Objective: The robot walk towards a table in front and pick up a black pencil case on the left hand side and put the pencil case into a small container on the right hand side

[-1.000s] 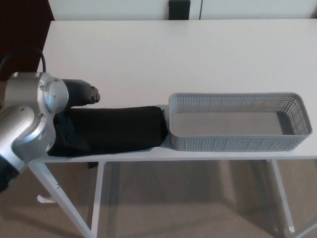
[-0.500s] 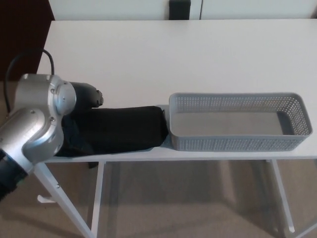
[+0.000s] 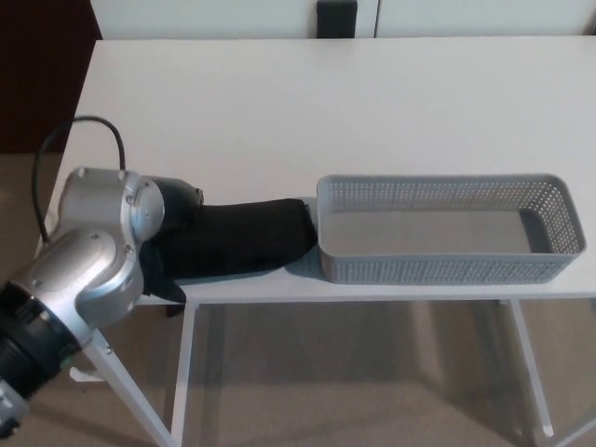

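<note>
The black pencil case (image 3: 244,238) lies along the front edge of the white table (image 3: 307,112), left of centre, its right end touching the grey container (image 3: 447,270). My left hand (image 3: 175,199) sits at the case's left end, mostly hidden behind the silver wrist and forearm (image 3: 98,251). The wrist also hides where the hand meets the case. The long perforated container is empty. My right hand does not show.
A black cable (image 3: 65,149) loops up from my left arm over the table's left edge. White table legs (image 3: 130,391) stand below the front edge, with beige floor beneath. A dark object (image 3: 336,17) stands beyond the table's far edge.
My left arm has moved right and slightly down along the table's front edge, covering more of the pencil case's left end. The container has stayed in place.
</note>
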Motion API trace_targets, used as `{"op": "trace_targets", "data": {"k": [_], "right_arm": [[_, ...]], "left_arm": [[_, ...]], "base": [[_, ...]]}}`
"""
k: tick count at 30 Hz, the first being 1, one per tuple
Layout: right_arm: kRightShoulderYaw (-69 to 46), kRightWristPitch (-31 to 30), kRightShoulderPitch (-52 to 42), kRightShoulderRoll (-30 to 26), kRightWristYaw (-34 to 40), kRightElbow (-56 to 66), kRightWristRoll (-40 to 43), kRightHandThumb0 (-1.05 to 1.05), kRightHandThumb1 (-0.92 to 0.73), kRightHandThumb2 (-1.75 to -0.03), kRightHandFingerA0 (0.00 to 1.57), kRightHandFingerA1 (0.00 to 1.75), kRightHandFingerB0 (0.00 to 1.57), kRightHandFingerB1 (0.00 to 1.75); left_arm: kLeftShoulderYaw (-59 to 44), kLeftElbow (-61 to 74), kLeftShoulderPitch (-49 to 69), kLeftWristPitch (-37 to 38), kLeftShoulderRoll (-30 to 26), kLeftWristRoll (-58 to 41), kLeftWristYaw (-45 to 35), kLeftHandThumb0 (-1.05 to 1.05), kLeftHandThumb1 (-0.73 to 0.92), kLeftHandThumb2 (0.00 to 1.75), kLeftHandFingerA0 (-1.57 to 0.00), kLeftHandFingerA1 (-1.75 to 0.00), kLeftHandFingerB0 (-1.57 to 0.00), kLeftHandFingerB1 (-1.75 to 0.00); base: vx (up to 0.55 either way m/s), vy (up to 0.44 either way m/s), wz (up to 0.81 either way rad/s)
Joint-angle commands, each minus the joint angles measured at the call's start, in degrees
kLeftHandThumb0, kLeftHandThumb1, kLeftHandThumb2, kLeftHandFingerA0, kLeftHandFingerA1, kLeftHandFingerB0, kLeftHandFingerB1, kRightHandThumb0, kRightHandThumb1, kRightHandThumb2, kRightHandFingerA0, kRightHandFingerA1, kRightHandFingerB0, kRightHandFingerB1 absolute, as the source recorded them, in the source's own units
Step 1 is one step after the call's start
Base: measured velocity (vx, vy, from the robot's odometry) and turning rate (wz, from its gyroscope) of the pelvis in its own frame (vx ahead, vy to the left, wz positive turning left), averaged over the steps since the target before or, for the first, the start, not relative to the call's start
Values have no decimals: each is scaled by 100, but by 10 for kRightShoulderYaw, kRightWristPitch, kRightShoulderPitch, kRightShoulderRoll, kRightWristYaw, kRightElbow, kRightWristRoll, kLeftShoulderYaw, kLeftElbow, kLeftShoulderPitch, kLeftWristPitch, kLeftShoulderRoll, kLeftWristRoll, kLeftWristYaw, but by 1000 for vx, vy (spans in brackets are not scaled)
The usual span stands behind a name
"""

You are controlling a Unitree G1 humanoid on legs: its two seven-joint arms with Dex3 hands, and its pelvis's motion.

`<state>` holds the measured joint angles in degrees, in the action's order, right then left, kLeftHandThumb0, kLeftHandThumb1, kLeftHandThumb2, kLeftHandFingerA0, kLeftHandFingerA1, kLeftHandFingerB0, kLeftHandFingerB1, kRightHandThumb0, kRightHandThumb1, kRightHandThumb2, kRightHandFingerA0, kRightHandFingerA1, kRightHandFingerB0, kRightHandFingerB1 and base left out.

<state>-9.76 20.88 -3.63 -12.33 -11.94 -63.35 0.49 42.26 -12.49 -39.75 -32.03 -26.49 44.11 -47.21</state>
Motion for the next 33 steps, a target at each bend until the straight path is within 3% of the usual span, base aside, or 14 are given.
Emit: {"op": "trace_targets", "data": {"k": [1,3,4,5,6,8,10,11,16,17,18,21,22,33], "right_arm": [[-3,-11,4,-6,2,4,8,-62,-38,-80,79,64,57,56],[-3,-11,4,-6,2,5,8,-62,-38,-80,79,64,57,56],[3,-4,4,-8,11,3,-2,-60,-49,-56,88,57,65,46],[6,-2,4,-9,12,3,-5,-61,-49,-56,87,58,65,46],[7,-2,4,-10,13,3,-6,-60,-50,-56,87,58,64,45],[9,-1,4,-11,14,2,-6,-60,-50,-56,87,58,64,45],[18,1,3,-15,24,3,-17,-60,-51,-57,85,59,65,46],[19,3,2,-14,23,2,-16,-60,-50,-56,85,59,66,47],[22,4,3,-15,25,1,-12,-60,-50,-56,85,59,66,47],[27,7,3,-17,27,0,-17,-60,-52,-57,87,57,66,47],[29,7,2,-17,28,1,-19,-61,-52,-57,87,58,66,47],[31,5,4,-19,30,0,-20,-60,-52,-57,86,58,66,47],[33,5,4,-19,32,-1,-21,-60,-52,-57,86,58,66,46],[39,1,9,-21,38,-2,-23,-59,-52,-57,88,57,66,46]], "left_arm": [[11,-32,24,3,16,11,-1,-78,38,57,0,0,0,-2],[9,-33,24,4,17,14,-1,-78,38,57,0,0,0,-2],[21,-55,22,5,22,19,-9,-68,40,81,0,-6,0,0],[24,-60,22,13,22,21,-9,-55,31,81,0,-50,-3,-27],[25,-63,20,19,22,22,-11,-71,44,55,-13,-61,-12,-29],[27,-67,18,27,21,23,-13,-71,44,55,-13,-61,-12,-29],[13,-46,32,40,12,24,17,-50,48,54,-41,-42,-38,-38],[-1,-30,48,58,5,19,52,-33,53,56,-70,-105,-39,-40],[-16,-24,59,76,4,24,70,-33,53,56,-70,-105,-39,-40],[-50,1,91,104,2,10,150,-32,62,60,-65,-156,-67,-101],[-68,14,105,114,2,5,183,-41,45,84,-91,-127,-71,-101],[-89,21,112,129,7,1,190,-40,45,83,-96,-130,-68,-111],[-96,24,115,133,8,-1,192,-28,66,53,-62,-175,-44,-150],[-153,38,112,164,20,-30,192,-19,63,54,-67,-170,-54,-147]], "base": [[0,0,0],[0,0,0],[0,0,0],[0,0,0],[0,0,0],[0,0,0],[0,0,0],[0,0,0],[0,0,0],[0,0,0],[0,0,0],[0,0,0],[0,0,0],[0,0,0]]}}
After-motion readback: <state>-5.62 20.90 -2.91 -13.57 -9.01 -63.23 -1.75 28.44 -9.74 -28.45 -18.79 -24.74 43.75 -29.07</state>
